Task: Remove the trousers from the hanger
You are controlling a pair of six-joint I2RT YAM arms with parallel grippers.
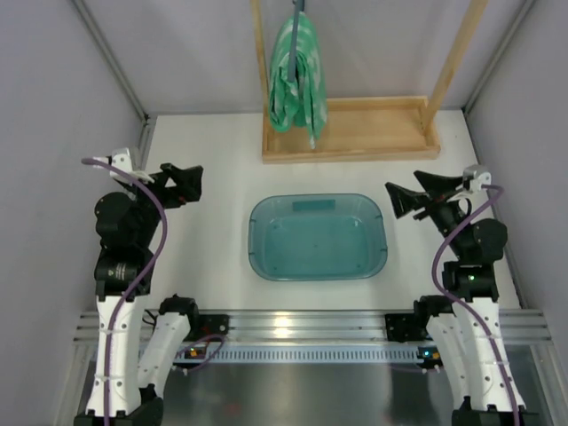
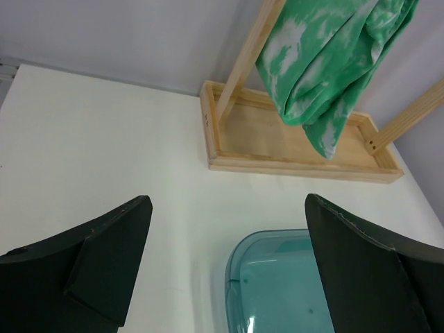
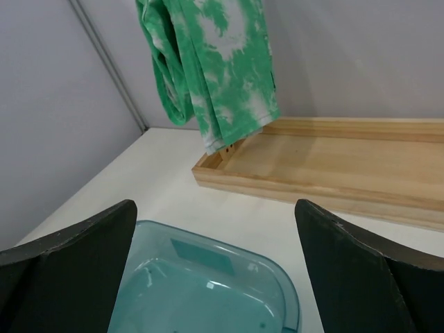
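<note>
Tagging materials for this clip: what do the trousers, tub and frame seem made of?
Trousers: soft matte cloth, hanging in folds, green with white blotches. Tub: probably plastic, glossy teal, see-through. Frame: pale bare wood, it seems, with faint grain.

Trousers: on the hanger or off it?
On: the trousers hang draped from the hanger, above the base of the wooden frame.

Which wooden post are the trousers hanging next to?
The left post: the trousers hang right beside it, over that end of the tray. The right post stands well clear of them.
</note>
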